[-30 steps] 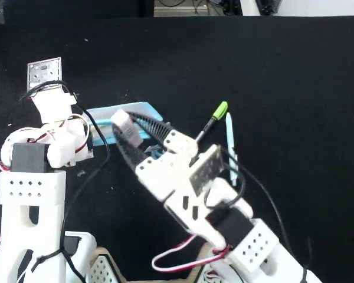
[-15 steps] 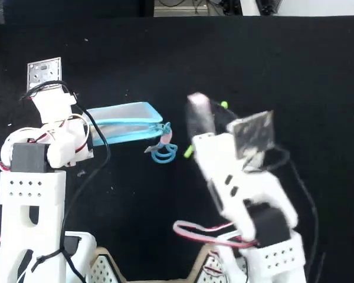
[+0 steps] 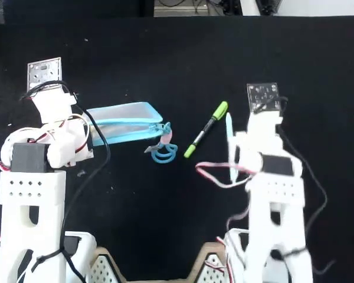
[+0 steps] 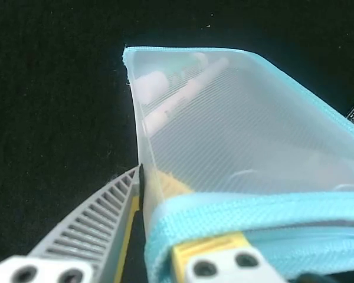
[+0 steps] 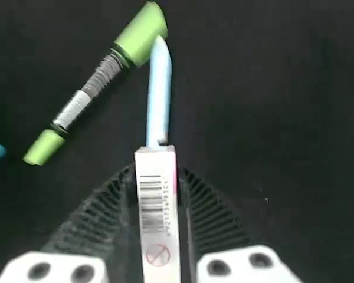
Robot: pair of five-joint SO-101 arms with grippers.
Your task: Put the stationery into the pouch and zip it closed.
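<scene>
A light blue mesh pouch [image 3: 125,121] lies left of centre with its ring zipper pull [image 3: 163,151] at the right end. My left gripper [image 4: 146,233] is shut on the pouch [image 4: 242,147] at its left end, and white pens [image 4: 174,97] show through the mesh. A green marker [image 3: 206,129] and a pale blue pen [image 3: 229,131] lie right of the pouch. My right gripper [image 5: 156,172] is shut on a white eraser [image 5: 156,206] with a pink edge, held just above the blue pen [image 5: 159,88], beside the green marker [image 5: 97,88].
The black table [image 3: 165,59] is bare behind the pouch and pens. The right arm [image 3: 268,171] stands over the right of the pens, with a loose pink cable [image 3: 215,172] looping out to its left. The left arm's base [image 3: 32,194] fills the front left corner.
My right arm has swung from the pouch's mouth over to the right, carrying the eraser, and now sits above the blue pen. The left arm and pouch have stayed put.
</scene>
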